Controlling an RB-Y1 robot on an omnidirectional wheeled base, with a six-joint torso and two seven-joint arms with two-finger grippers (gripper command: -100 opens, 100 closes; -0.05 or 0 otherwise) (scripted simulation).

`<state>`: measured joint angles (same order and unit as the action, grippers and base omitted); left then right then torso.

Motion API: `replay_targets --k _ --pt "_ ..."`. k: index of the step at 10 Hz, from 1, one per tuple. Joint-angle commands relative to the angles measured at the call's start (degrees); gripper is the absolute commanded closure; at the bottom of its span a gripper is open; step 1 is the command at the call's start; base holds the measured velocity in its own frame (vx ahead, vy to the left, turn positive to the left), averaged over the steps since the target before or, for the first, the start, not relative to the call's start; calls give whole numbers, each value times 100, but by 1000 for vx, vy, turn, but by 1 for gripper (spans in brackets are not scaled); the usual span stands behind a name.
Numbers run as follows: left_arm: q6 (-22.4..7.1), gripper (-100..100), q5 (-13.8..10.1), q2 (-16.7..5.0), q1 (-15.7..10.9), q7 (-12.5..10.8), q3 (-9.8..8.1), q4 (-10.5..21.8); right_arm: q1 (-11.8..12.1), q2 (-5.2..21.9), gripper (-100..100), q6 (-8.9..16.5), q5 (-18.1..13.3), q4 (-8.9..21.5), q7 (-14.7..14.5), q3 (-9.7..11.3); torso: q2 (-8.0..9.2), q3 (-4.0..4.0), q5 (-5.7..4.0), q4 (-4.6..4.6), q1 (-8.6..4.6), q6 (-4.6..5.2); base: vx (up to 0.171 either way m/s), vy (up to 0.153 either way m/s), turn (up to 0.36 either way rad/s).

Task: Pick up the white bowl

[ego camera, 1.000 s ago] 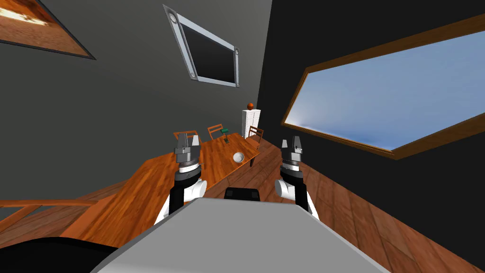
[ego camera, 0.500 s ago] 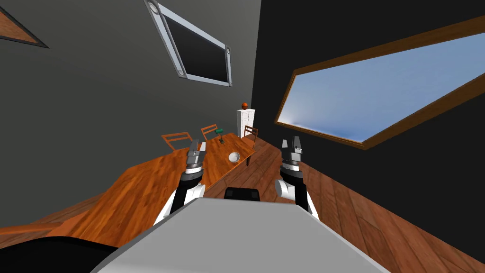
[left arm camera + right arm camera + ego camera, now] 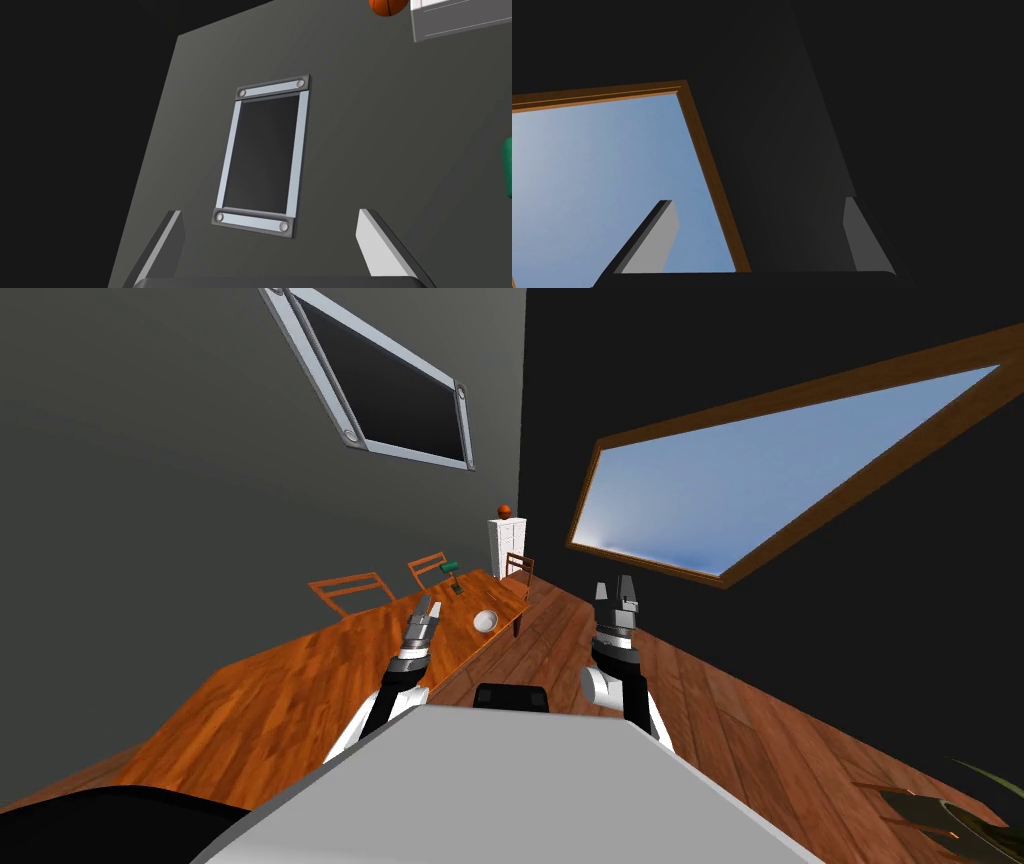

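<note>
Change over the last second: my view has swung, so the whole scene slid left in the head view. That is my own turn; nothing on the table [image 3: 300, 678] moved. The real change is the left arm. Its left gripper [image 3: 432, 608] stood upright before and has now tipped forward and pushed out over the table toward the white bowl [image 3: 485, 621].

The bowl sits upright on the far part of the table, near the edge on my right. It is just short of the green lamp [image 3: 452, 569] and untouched.

The left gripper is released, fingers spread with nothing between them. It is near the bowl but clearly apart, coming in from the bowl's left. Its wrist view looks at the wall frame [image 3: 262, 155], with the orange ball [image 3: 390, 6] and white cabinet [image 3: 460, 17] at the edge, so the hand points above the bowl and not down at it.

The right gripper [image 3: 618, 586] is also released, raised off to the right of the table, and hasn't moved.

Judgement: reach phase under way, grasp not begun. The hand likely needs to go further and pitch down to the rim.
</note>
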<state>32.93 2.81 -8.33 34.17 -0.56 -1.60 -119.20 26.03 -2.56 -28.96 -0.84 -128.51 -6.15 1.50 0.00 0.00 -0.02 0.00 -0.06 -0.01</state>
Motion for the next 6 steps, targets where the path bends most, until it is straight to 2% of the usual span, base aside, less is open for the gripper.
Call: replay_targets --k 1,2,3,6 --pt "-65 -100 27 -97 34 -109 -14 255 0 0 0 0 0 0 0 0 0 0 0 0 0 0 9 -20 -159" --pt "-105 -100 43 -182 55 -212 -30 389 -1 0 0 0 0 0 0 0 0 0 0 0 1 2 10 -22 -249" --pt "-105 -100 43 -182 55 -212 -30 482 -1 0 0 0 0 0 0 0 -2 -1 0 0 1 3 10 -11 -76" --pt "-230 -100 75 -433 107 -544 -68 1113 0 0 0 0 0 0 0 0 -8 -4 1 -2 4 2 27 -15 -226"
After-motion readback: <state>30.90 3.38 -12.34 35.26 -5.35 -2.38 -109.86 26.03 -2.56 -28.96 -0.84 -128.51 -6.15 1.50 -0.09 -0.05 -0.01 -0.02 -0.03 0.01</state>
